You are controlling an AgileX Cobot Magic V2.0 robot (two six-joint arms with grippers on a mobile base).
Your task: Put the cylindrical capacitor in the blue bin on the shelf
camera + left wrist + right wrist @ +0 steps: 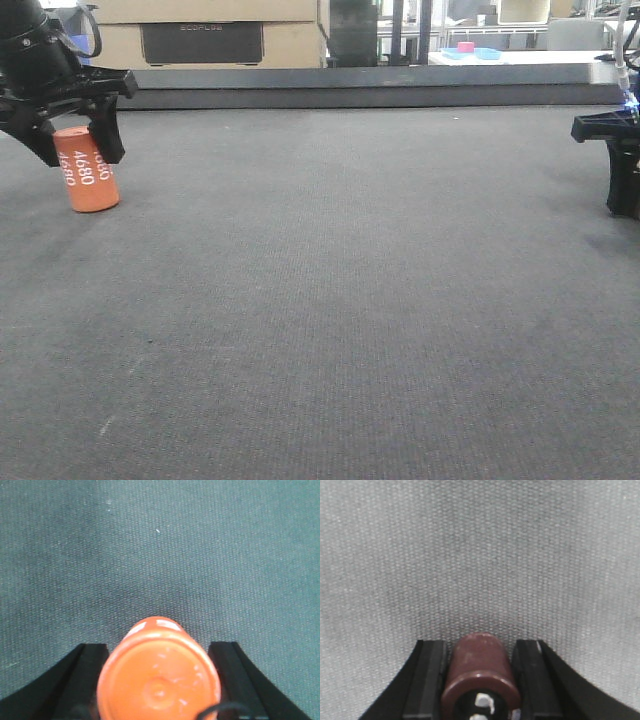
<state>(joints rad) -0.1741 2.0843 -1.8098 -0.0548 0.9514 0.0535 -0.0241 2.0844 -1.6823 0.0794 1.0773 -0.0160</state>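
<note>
A battery cell (86,172), an orange cylinder with white "4680" print, leans slightly at the far left on the grey carpet. My left gripper (80,158) is shut on it, with one black finger on each side. In the left wrist view its round orange top (159,682) fills the space between the fingers of the left gripper (159,647). My right gripper (479,642) is shut on a dark brown cylinder (481,667) with metal terminals on its end. The shelf's broad steel rail (370,86) runs across the back. A shallow blue bin (476,53) sits beyond it.
Grey carpet (340,300) covers the whole foreground between the two arms. My right gripper (620,165) shows at the right edge, partly cut off. Cardboard boxes (200,35) stand behind the rail at the back left. A pink item (465,46) lies in the blue bin.
</note>
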